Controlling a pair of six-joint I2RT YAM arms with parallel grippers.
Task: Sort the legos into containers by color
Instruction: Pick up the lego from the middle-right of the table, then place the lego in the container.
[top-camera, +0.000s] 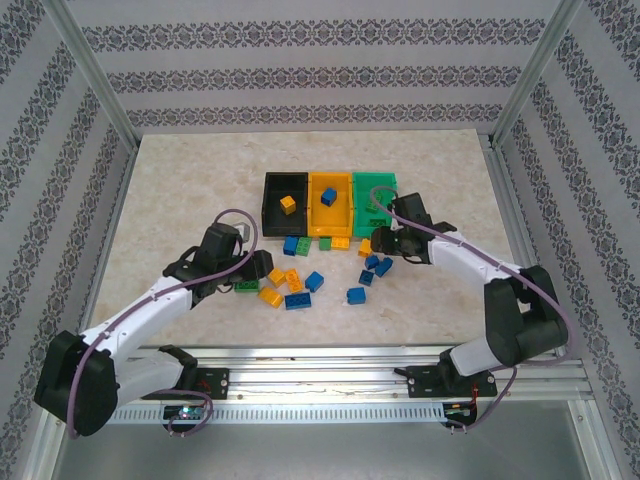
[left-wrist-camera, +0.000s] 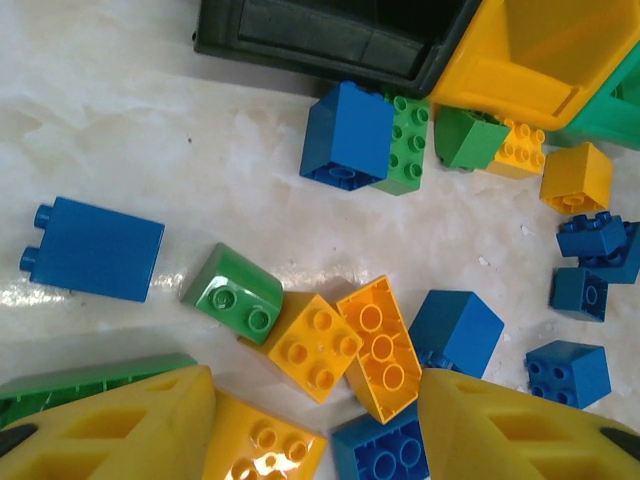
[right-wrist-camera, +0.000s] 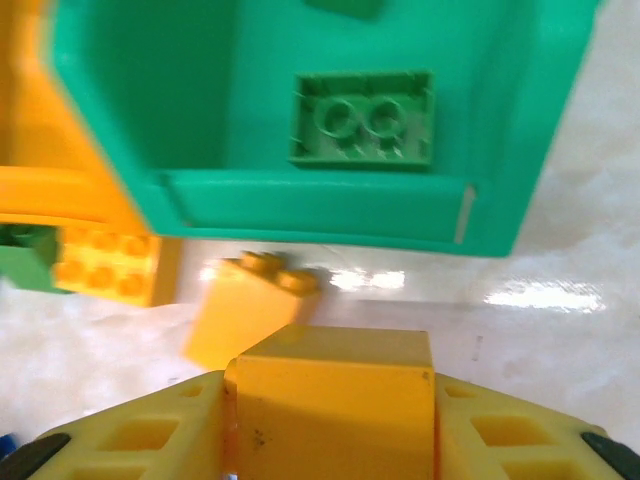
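Top view. Counted three containers in a row at upper centre of the desk (top-camera: 180, 190): black bin (top-camera: 270, 205), orange bin (top-camera: 346, 210), green bin (top-camera: 375, 180). Logged one yellow brick (top-camera: 288, 204) in the black bin and one blue brick (top-camera: 328, 196) in the orange bin. Counted roughly fourteen loose legos (top-camera: 314, 281) just below the bins, mostly blue. Found left arm reaching in from lower left, left pincer (top-camera: 255, 272) at the left side of the pile. Found right arm bent in from lower right, right pincer (top-camera: 380, 242) at the green bin's near edge.

Left wrist view. Noted left pincer (left-wrist-camera: 315, 388) spread wide, gripping nothing, yellow fingers (left-wrist-camera: 150, 430) at the bottom corners. Counted about seven blue, four green and five yellow bricks on the desk.

Right wrist view. Noted right pincer (right-wrist-camera: 330, 385) clamped on one yellow block (right-wrist-camera: 330, 350), bottom centre. Counted two green bricks (right-wrist-camera: 362, 118) lying inside the green bin (right-wrist-camera: 300, 210), upper frame. Counted two yellow and one green on the desk at left.
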